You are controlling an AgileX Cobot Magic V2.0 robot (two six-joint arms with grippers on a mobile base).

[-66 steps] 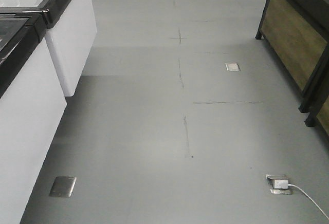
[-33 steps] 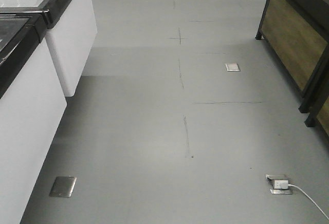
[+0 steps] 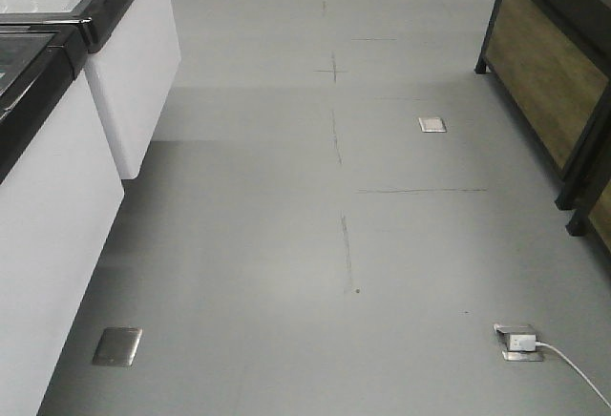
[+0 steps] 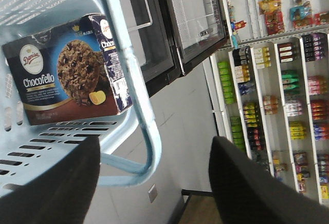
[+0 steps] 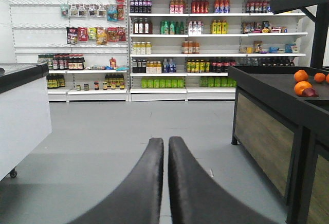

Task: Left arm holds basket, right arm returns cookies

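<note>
While the left gripper has moved, the navy cardboard cookie box [image 4: 67,75] remains in the light-blue slotted plastic basket [image 4: 118,126]. The left pincer [image 4: 154,142] gapes, possibly hooking the basket; the right pincer [image 5: 165,142] is closed and empty.

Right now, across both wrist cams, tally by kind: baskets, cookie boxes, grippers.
light blue basket: 1
Chocofello cookie box: 1
grippers: 2, the left gripper and the right gripper
Total: 4

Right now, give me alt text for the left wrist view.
A dark navy and brown cardboard Chocofello cookie box sits in a light blue slotted plastic basket, upper left. Below, the left end effector has its black fingers spread wide; glass-lidded freezer and stocked shelves behind.
</note>
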